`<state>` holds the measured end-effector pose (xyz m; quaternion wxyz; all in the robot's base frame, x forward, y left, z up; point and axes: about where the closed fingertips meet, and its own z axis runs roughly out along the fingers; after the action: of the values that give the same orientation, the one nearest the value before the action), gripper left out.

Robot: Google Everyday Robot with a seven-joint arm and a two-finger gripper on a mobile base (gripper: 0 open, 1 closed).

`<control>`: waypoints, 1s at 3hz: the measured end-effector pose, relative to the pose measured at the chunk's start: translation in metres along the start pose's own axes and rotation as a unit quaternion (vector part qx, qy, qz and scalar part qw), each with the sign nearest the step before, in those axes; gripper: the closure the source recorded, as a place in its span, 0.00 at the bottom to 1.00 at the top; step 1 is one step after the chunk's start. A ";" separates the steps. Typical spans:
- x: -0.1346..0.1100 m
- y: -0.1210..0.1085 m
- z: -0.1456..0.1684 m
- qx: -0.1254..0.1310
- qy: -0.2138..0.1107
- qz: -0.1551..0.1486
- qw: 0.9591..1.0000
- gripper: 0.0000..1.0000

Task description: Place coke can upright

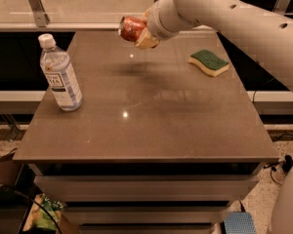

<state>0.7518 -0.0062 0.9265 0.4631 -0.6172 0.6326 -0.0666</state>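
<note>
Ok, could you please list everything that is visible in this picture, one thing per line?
coke can: one, red with a silver rim, held tilted in the air above the far part of the table
water bottle: one, clear with a white cap, upright on the table at the left of the view
sponge: one, green over yellow, lying on the table at the far right
table: one, brown top, middle of the view
gripper: one, pale, shut on the coke can above the table
arm: one, white, reaching in from the upper right
</note>
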 end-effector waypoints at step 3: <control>-0.022 -0.004 -0.021 0.035 -0.065 0.031 0.997 1.00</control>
<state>0.7358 0.0011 0.9519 0.5268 -0.5836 0.6171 -0.0343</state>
